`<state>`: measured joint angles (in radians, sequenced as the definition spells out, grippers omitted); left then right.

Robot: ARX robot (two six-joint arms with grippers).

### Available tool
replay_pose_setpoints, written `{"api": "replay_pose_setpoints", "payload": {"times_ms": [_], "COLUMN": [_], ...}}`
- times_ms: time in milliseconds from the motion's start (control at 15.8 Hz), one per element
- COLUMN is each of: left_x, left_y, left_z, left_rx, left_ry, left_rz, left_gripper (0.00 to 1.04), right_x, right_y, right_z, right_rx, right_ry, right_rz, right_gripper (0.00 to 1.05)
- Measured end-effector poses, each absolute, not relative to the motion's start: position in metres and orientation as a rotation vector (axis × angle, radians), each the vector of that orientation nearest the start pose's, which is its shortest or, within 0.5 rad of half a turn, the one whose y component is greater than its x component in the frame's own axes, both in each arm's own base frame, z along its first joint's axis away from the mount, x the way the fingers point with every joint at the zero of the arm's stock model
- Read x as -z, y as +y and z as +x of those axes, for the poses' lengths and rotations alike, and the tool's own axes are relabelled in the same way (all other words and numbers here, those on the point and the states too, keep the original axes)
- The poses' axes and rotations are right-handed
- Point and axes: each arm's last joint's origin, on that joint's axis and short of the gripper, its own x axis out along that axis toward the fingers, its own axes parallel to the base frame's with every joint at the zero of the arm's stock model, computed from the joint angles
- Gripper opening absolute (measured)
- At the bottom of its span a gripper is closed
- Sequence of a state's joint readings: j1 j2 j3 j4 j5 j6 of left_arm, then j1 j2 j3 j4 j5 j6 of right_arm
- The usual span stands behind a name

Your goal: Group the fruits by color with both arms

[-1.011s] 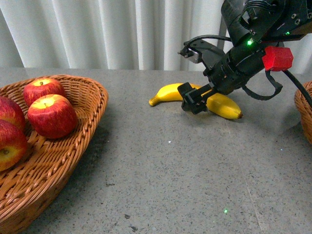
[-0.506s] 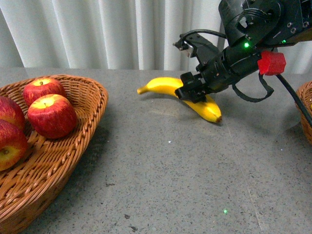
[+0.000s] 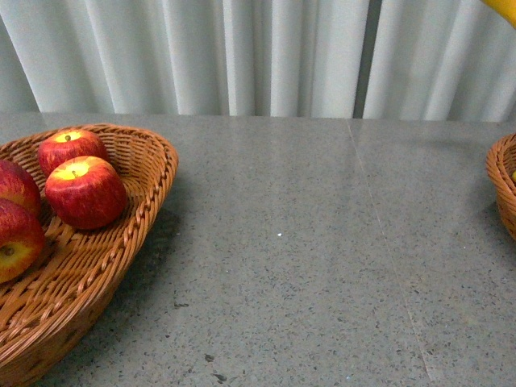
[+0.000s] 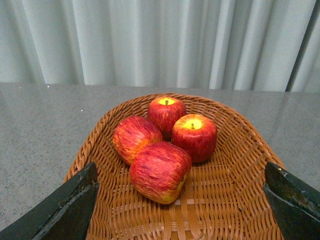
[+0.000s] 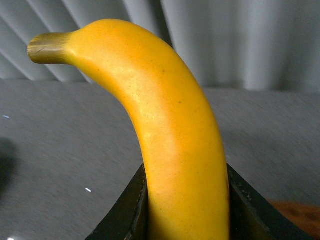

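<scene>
Several red apples with yellow patches [image 3: 85,192] lie in the woven basket [image 3: 153,201] on the left. In the left wrist view the same apples [image 4: 160,171] lie bunched together, and my left gripper [image 4: 180,212] hangs open over the basket [image 4: 235,190], with one finger [image 4: 65,210] at each side and nothing between them. My right gripper [image 5: 186,215] is shut on a yellow banana [image 5: 170,130], which stands up between the black fingers [image 5: 125,210] with its stem end on top. The front view shows only a yellow tip of the banana [image 3: 501,8] in its top right corner; both arms are out of that view.
A second woven basket [image 3: 501,189] is cut off by the right edge of the front view. Grey speckled tabletop [image 3: 306,258] lies between the two baskets. White curtains [image 3: 242,56] hang behind the table.
The right arm has lifted the banana off the table and carried it up and to the right, out of the front view. The apples and baskets have not moved.
</scene>
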<state>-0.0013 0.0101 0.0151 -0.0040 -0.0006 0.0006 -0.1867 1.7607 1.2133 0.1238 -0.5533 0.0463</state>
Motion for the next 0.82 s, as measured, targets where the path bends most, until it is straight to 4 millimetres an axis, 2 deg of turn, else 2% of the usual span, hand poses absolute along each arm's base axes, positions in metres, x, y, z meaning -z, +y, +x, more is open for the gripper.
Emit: {"api": "replay_pose_setpoints", "payload": {"times_ms": [126,253,379,506,632,822], "left_x": [-0.168,-0.167,-0.167,-0.167,-0.167,-0.168], "left_y": [0.000,0.000,0.000,0.000,0.000,0.000], "left_z": [0.097,0.097,0.097,0.097,0.097,0.097], "left_rx": [0.001,0.001,0.001,0.001,0.001,0.001], "left_ry": [-0.001,-0.001,-0.001,-0.001,-0.001,-0.001], "left_rz": [0.001,0.001,0.001,0.001,0.001,0.001], "left_gripper": [0.98,0.98,0.98,0.98,0.98,0.98], "right_x": [-0.235,-0.229,-0.222,-0.231,-0.259,-0.307], "right_y": [-0.092,-0.106,-0.105,-0.095,-0.076,-0.032], "right_z": [0.365,0.348,0.339,0.336,0.333,0.319], "right_rx": [-0.237,-0.192,-0.196,-0.222,-0.295,-0.456], "right_ry": [0.490,0.532,0.561,0.530,0.419,0.192], "right_rz": [0.129,0.066,0.032,0.010,0.002,0.063], "right_gripper": [0.33,0.34,0.53,0.76,0.98,0.98]}}
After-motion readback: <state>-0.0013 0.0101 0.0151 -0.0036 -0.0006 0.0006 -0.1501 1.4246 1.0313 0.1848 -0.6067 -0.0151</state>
